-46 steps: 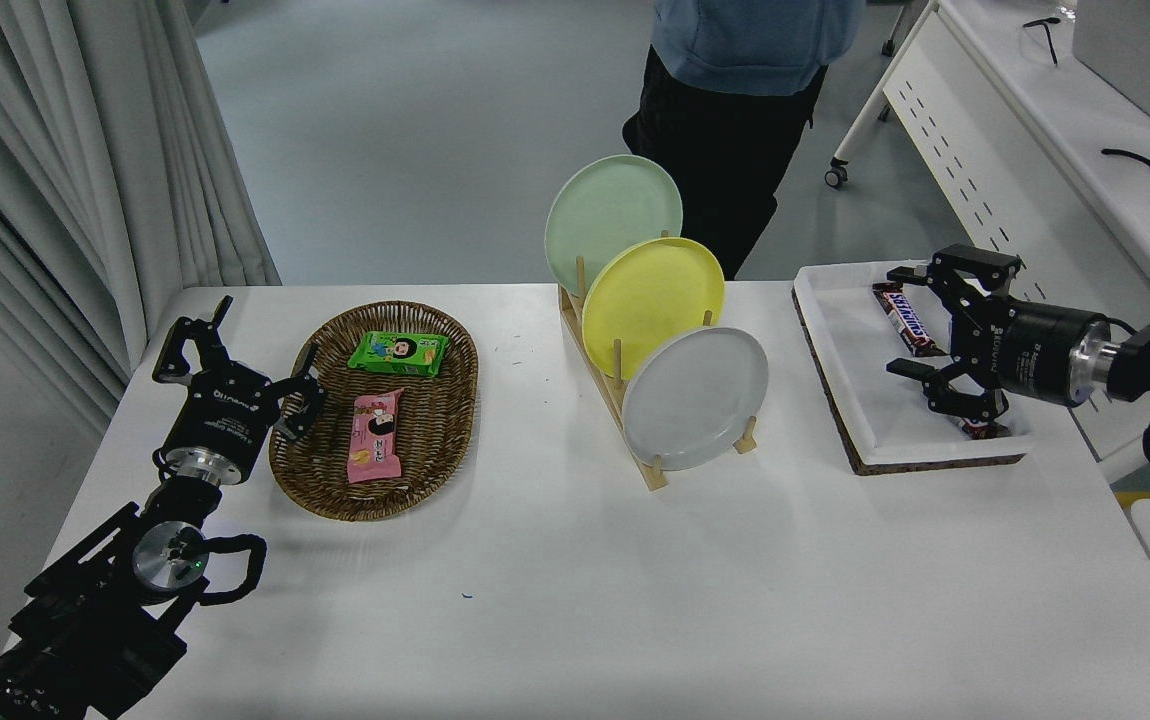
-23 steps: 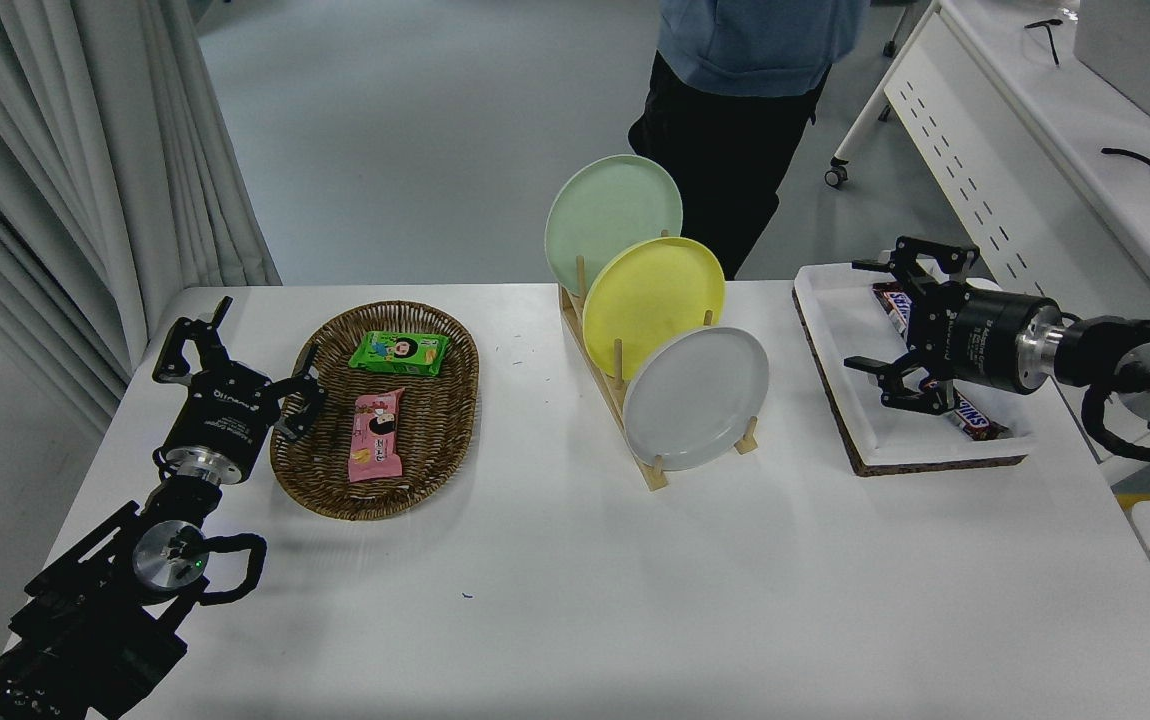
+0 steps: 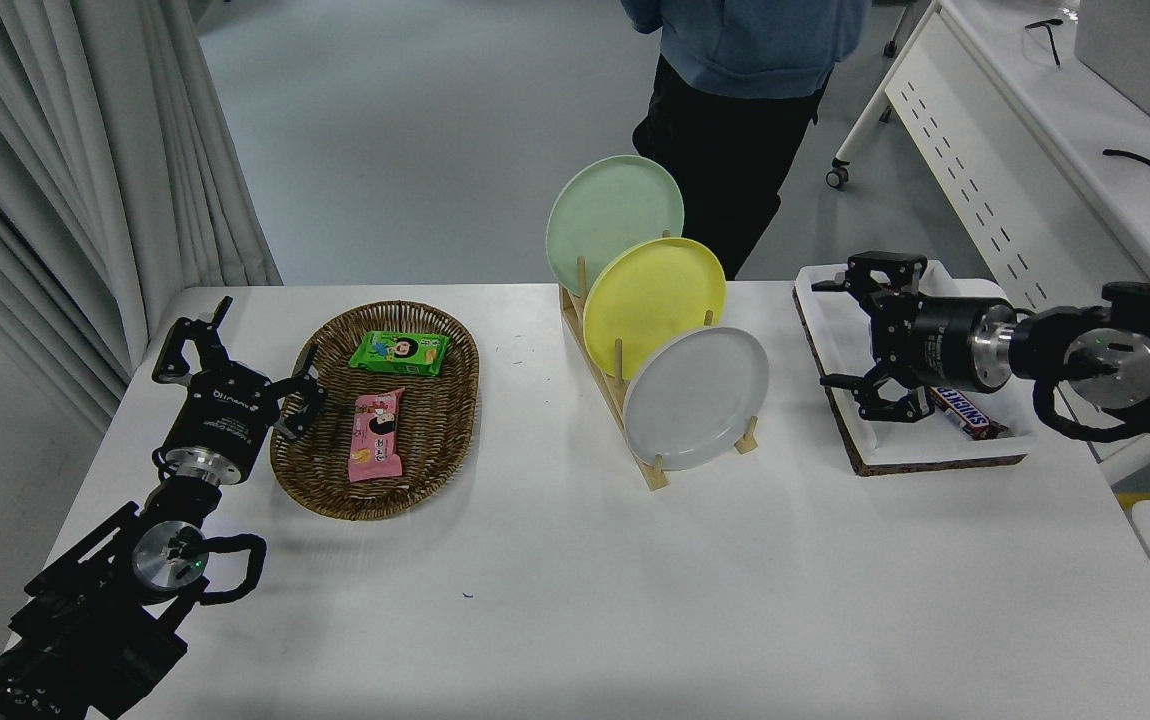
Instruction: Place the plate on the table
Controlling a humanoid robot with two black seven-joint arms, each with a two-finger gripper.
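The light-grey plate (image 3: pixel 695 398) stands on edge in the front slot of a wooden rack (image 3: pixel 635 440) on the white table (image 3: pixel 635 600). Behind it in the rack stand a yellow plate (image 3: pixel 653 300) and a pale green plate (image 3: pixel 613 215). My right gripper (image 3: pixel 830 335) is open and empty. It hovers over the left part of the white tray (image 3: pixel 920 455), a short way right of the grey plate and pointing towards it. My left gripper (image 3: pixel 235 345) is open and parked at the lower left, beside the basket.
A wicker basket (image 3: pixel 375 480) holds a green snack pack (image 3: pixel 398 353) and a pink one (image 3: pixel 375 435). The tray holds a candy bar (image 3: pixel 965 412). A person (image 3: pixel 745 60) stands at the table's far side behind the rack. Another white table is at the upper right.
My right gripper has moved left across the tray towards the plate rack, staying open. The left arm and the plates have not moved.
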